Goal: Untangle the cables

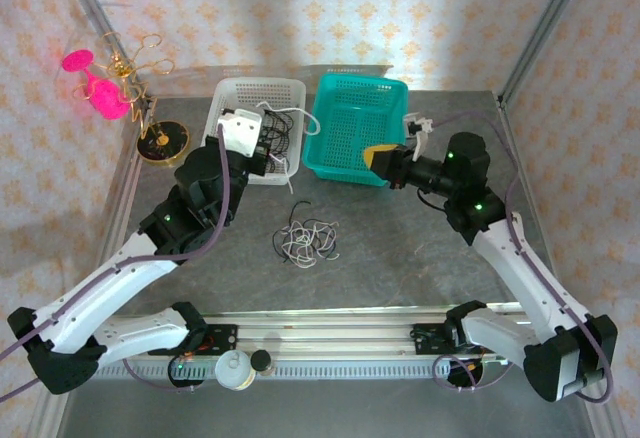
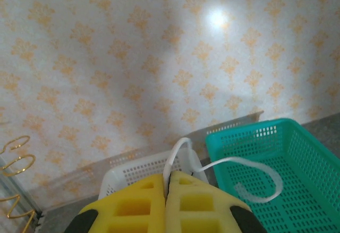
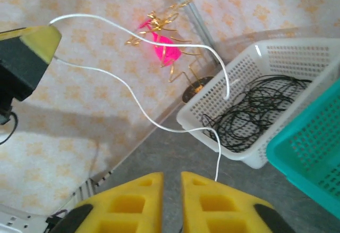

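Overhead, the left arm stretches forward from its base with its end effector (image 1: 278, 158) over the white basket (image 1: 232, 93), while the right arm bends inward and points its end effector (image 1: 375, 158) toward that basket from across the near rim of the teal basket (image 1: 398, 88), which stands just right of it. Black cables (image 1: 272, 138) lie heaped inside the white basket, and a small loose tangle of black and whitish cables (image 1: 308, 241) sits on the grey worktop (image 1: 420, 258) nearer the arm bases than the white basket, apart from both end effectors. From the left wrist, the yellow fingers (image 2: 194, 201) are pressed together and pinch a whitish cable (image 2: 234, 161), which rises from the seam, loops and arcs off to the right over the teal basket's floor; the white basket's rim shows just behind the fingertips. From the right wrist, the right end effector's two yellow fingers (image 3: 204, 204) stand a narrow slit apart with nothing between them; the whitish cable's loose end hangs just above the right-hand finger without touching it. That cable runs in two strands up and left of the white basket to the left end effector's tip. Here the white basket holds a dense nest of black cables, with the teal basket's corner overlapping it on the right.
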Controlling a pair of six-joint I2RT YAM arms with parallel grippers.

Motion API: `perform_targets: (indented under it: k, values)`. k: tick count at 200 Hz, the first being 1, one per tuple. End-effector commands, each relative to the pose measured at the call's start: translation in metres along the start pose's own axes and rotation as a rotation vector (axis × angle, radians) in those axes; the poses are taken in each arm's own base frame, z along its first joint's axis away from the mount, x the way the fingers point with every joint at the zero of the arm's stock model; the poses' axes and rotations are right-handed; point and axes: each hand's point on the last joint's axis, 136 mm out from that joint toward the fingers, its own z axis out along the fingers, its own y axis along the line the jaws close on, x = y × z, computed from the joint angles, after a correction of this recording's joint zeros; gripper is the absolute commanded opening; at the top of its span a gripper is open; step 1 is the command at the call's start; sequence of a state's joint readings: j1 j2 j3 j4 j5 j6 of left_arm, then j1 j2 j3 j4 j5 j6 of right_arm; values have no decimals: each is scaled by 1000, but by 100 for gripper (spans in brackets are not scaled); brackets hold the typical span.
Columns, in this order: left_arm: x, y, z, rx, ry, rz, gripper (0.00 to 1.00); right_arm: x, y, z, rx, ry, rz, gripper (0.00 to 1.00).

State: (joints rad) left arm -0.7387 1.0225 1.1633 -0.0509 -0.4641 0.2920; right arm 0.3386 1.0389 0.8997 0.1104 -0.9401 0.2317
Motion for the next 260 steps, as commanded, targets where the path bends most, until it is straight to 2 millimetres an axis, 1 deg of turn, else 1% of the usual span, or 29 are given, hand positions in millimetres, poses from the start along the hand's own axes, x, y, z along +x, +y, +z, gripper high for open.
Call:
perform_targets:
  k: [1, 5, 18, 30, 48, 67, 76, 89, 113, 128, 137, 159, 171, 184, 198, 205, 222, 244, 260]
  values:
    - [-29, -1, 2, 29, -60, 24, 0, -6, 26, -3, -140, -40, -126, 18]
    - [-31, -4, 2, 41, -61, 26, 0, -6, 26, -3, -137, -36, -137, 21]
    - [-35, -9, 5, 62, -59, 33, 0, -7, 25, -3, -126, -39, -178, 34]
    - [-36, -13, 7, 84, -57, 44, 0, -9, 25, -3, -122, -58, -197, 42]
    - [-34, -18, 9, 102, -51, 53, 0, -13, 29, 0, -128, -87, -196, 48]
    - [-33, -21, 10, 114, -48, 55, 0, -18, 27, 10, -115, -100, -105, 53]
    - [-33, -23, 10, 122, -49, 55, 0, -17, 28, 17, -122, -108, -63, 56]
    - [-33, -28, 10, 145, -52, 59, 0, -10, 34, 28, -141, -110, -61, 59]
    - [-36, -39, 11, 203, -64, 60, 0, 7, 52, 45, -187, -94, -163, 62]
    - [-38, -46, 12, 236, -61, 61, 0, 8, 56, 50, -194, -109, -232, 62]
    - [-39, -49, 12, 253, -59, 63, 0, 8, 53, 51, -183, -119, -269, 62]
    - [-41, -52, 11, 274, -60, 71, 0, 15, 34, 54, -111, -62, -356, 62]
    - [-41, -53, 9, 287, -60, 73, 0, 18, 28, 46, -129, -32, -381, 62]
    - [-42, -55, 7, 304, -66, 73, 0, 21, 25, 35, -168, -19, -411, 62]
    - [-45, -58, 4, 329, -75, 73, 0, 36, 28, 26, -215, 10, -517, 65]
    - [-46, -61, 3, 347, -79, 73, 0, 45, 27, 24, -223, 24, -569, 67]
    - [-48, -67, 1, 390, -85, 76, 0, 51, 19, 23, -204, 48, -643, 70]
    - [-51, -71, -2, 420, -92, 83, 0, 48, 7, 27, -195, 59, -671, 70]
    - [-57, -72, -4, 430, -112, 84, 0, 43, 5, 28, -236, 60, -675, 70]
